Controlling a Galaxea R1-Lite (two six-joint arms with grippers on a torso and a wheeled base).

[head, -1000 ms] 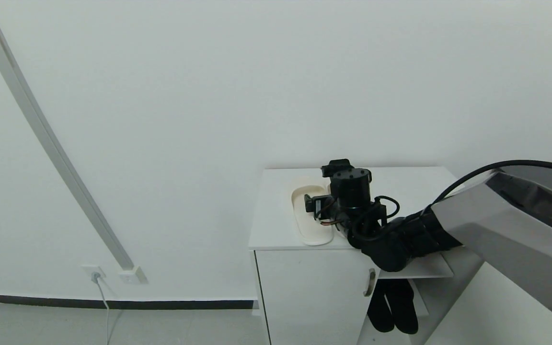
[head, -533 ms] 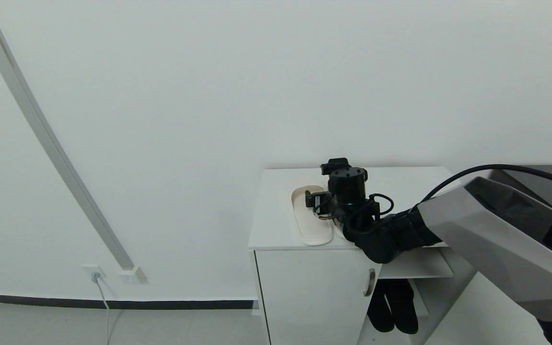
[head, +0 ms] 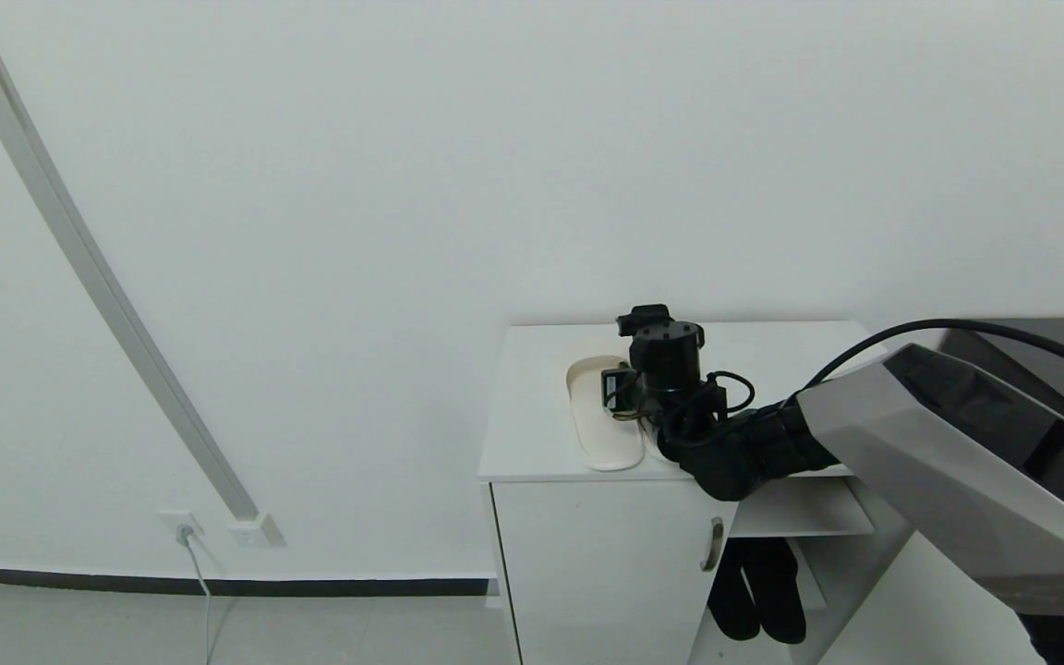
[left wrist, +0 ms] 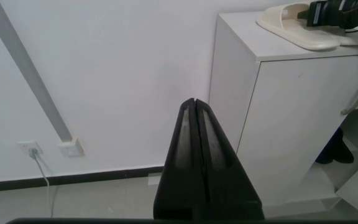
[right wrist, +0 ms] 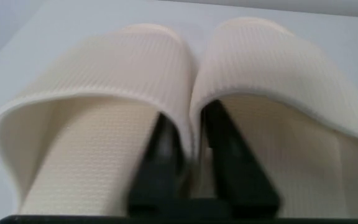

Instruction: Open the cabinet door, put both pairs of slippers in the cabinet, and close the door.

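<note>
The white cabinet (head: 532,416) is seen in the lower centre-right of the head view, backed against the wall. On its top, toward the left side, the cream slippers (head: 601,429) are laid side by side, touching each other. The right arm (head: 911,443) is stretched in from the right edge of the frame, with its wrist set over the pair.

Close up, the right gripper (right wrist: 189,121) is caught in the act. 1 black finger (right wrist: 160,149) is pushed inside each slipper, and the 2 adjoining side walls are pinched between them. The jaws are clamped on the cream slippers.

Lower in the head view, the left door (head: 587,573) is shut, with its handle (head: 715,543) at its right edge. The right door (head: 855,591) is swung open and a shelf (head: 800,513) is exposed. Under that shelf, in the lower compartment, the black slippers (head: 758,591) are stowed side by side.

The left gripper (left wrist: 195,106) is held apart from the cabinet, its fingers pressed together with nothing between them.

At the lower left of the head view, a wall socket (head: 186,531) is seen with a cable plugged in. A grey conduit (head: 79,249) is run diagonally down to it from the upper left corner.
</note>
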